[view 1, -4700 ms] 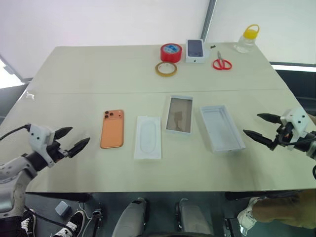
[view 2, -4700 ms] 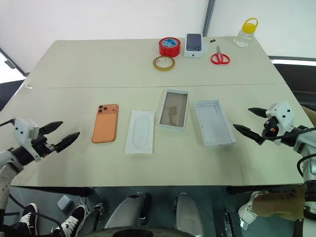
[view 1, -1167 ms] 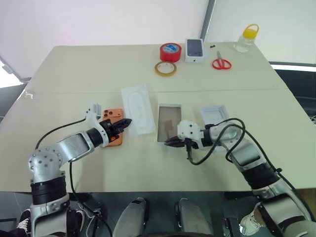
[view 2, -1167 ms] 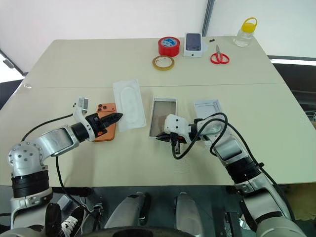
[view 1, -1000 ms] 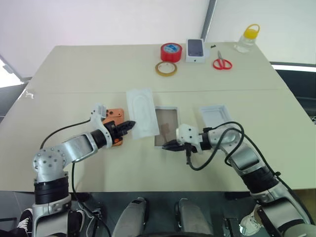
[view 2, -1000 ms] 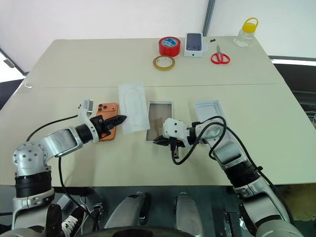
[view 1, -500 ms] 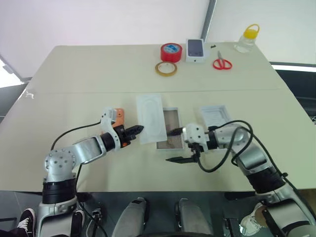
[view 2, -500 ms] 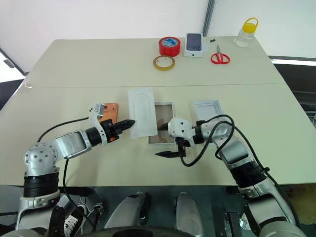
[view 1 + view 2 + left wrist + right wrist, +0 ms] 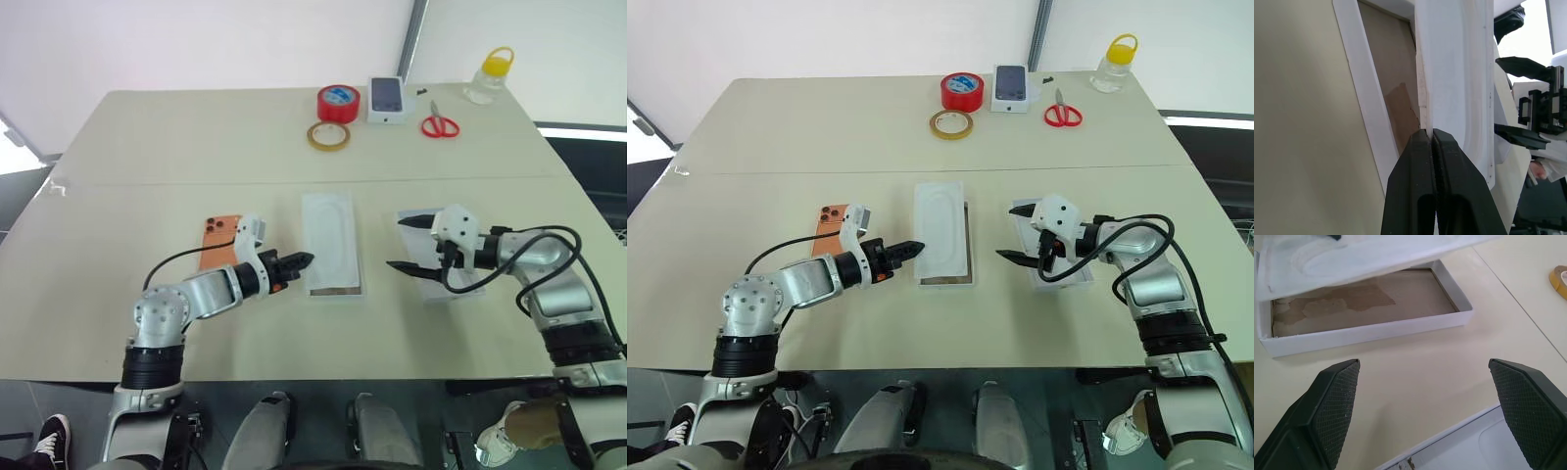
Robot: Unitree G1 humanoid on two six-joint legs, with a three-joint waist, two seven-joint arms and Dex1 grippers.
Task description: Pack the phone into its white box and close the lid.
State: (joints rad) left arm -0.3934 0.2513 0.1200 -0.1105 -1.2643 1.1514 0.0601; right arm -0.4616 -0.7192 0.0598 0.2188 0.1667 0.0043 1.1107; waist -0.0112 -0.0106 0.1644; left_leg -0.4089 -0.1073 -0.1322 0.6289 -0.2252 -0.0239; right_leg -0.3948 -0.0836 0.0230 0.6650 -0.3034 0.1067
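Left gripper (image 9: 906,248) clamped on white insert (image 9: 942,230), laying it over the box (image 9: 945,283). Right gripper (image 9: 1021,233) wide, empty. Phone (image 9: 831,216) on surface, unpacked. Next: seat insert, fetch phone.

The near half of the desk (image 9: 88,323) carries a row of things across its middle: the phone (image 9: 217,238) toward the left edge, the white box (image 9: 945,279) at centre with a white moulded insert (image 9: 940,230) held over it by the pinched-together left gripper (image 9: 302,260), and another white tray (image 9: 1058,274) toward the right edge. The right gripper (image 9: 404,243), fingers spread wide, hangs over that tray. Between box and tray lies a bare lane. The strip along the near edge is bare from corner to corner. At the far edge stand red tape (image 9: 339,103), a tape ring (image 9: 329,136), a small carton (image 9: 388,99), scissors (image 9: 441,125) and a bottle (image 9: 489,76); the far left corner is open.
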